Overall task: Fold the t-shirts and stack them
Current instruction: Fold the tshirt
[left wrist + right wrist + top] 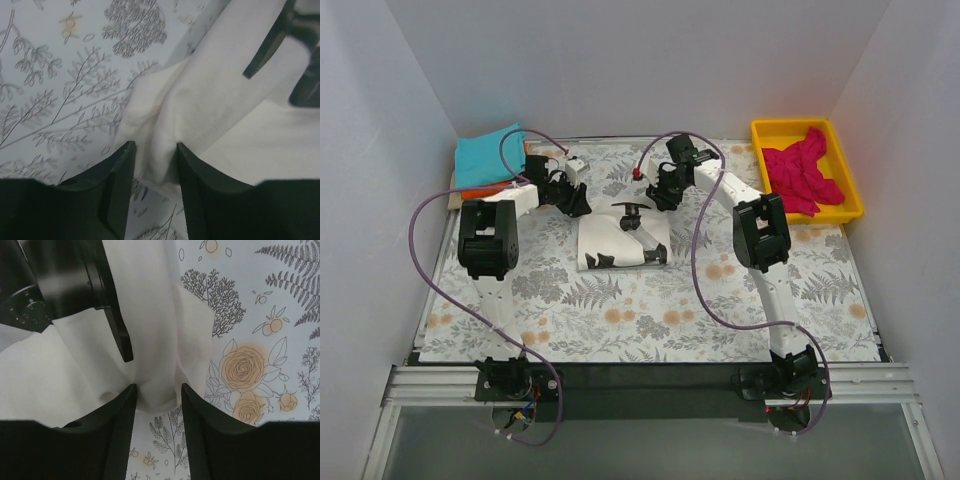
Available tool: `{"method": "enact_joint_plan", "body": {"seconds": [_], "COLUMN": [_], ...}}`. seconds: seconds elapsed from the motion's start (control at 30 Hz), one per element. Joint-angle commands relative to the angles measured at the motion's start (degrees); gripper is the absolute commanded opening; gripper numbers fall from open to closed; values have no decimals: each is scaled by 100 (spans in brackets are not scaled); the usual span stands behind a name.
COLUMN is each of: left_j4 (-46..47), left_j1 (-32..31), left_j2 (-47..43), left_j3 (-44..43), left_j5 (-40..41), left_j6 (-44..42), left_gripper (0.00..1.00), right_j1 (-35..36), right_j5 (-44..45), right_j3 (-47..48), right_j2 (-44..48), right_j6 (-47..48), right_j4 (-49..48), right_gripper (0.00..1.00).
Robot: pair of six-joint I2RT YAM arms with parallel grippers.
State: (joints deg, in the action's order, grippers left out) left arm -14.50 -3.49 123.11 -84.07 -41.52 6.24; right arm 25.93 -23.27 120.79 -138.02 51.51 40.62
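Observation:
A cream-white t-shirt (pixel 623 238), partly folded, lies mid-table on the floral cloth. My left gripper (pixel 580 206) is at its far left corner and my right gripper (pixel 660 198) at its far right corner. In the left wrist view the left gripper (pixel 155 146) has its jaws parted, and a slack fold of the white shirt (pixel 210 105) lies between them. The right gripper (pixel 158 387) stands the same way over a loose bulge of the shirt (pixel 155 340). A teal t-shirt (pixel 490 158) rests on an orange one (pixel 480 189) at the back left. A magenta-pink t-shirt (pixel 802 170) lies crumpled in a bin.
The yellow bin (pixel 850 175) stands at the back right corner. White walls enclose the table on three sides. Purple cables loop over both arms. The table's floral cloth (pixel 650 310) shows between the shirt and the arm bases.

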Motion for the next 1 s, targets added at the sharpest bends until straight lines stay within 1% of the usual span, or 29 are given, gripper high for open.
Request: {"method": "enact_joint_plan", "body": {"seconds": [0.0,0.03,0.07,0.1,0.13,0.2,0.27,0.33,0.37,0.4,0.43,0.47,0.5,0.53,0.57,0.6,0.63,0.7,0.8,0.9,0.97], "left_j4": [193,219,220,220,220,211,220,220,263,342,404,483,492,510,545,562,606,843,1326,1652,1888], "left_j1": [58,67,102,111,111,120,120,120,103,85,68,59,50,50,50,41,41,41,41,41,41], "left_j2": [-120,-147,-182,-321,-401,-646,-1015,-1392,-1491,-1587,-1667,-1720,-1720,-1703,-1668,-1589,-1562,-1448,-1264,-983,-675], "left_j3": [-451,-530,-592,-662,-663,-602,-418,-138,-31,74,188,329,408,461,514,654,725,1023,1305,1271,1174], "left_j5": [433,451,434,451,469,487,504,295,189,101,48,-57,-128,-250,-339,-435,-558,-699,-752,-753,-691], "left_j6": [596,737,860,1183,1334,1721,2292,2792,2925,3101,3407,3584,3751,3918,4251,4384,4551,4903,5254,5440,5537], "left_gripper": [40,41,42,43,43,45,46,48,57,57,57,51,46,42,37,25,21,14,12,12,14], "right_j1": [-35,-44,-71,-80,-88,-97,-97,-106,-132,-124,-132,-141,-141,-141,-141,-150,-159,-168,-211,-290,-317], "right_j5": [173,217,235,261,253,226,165,60,-2,-81,-308,-475,-642,-966,-1117,-1267,-1538,-1724,-1936,-2094,-2103], "right_j3": [498,437,367,262,43,-99,-274,-415,-529,-574,-627,-714,-767,-803,-820,-838,-847,-838,-821,-786,-716], "right_j2": [125,221,353,502,834,1153,1566,1899,1962,2024,2059,2059,2051,1981,1911,1840,1666,1471,1015,742,452], "right_j6": [-350,-439,-509,-632,-668,-834,-1159,-1501,-1651,-1818,-2011,-2370,-2573,-2749,-3091,-3242,-3356,-3620,-3866,-4043,-4218], "right_j4": [-247,-326,-492,-589,-643,-704,-696,-705,-705,-696,-687,-687,-678,-696,-696,-705,-713,-722,-889,-1169,-1337], "right_gripper": [43,46,47,48,49,50,52,53,54,54,49,44,39,32,28,23,14,9,8,8,9]}}
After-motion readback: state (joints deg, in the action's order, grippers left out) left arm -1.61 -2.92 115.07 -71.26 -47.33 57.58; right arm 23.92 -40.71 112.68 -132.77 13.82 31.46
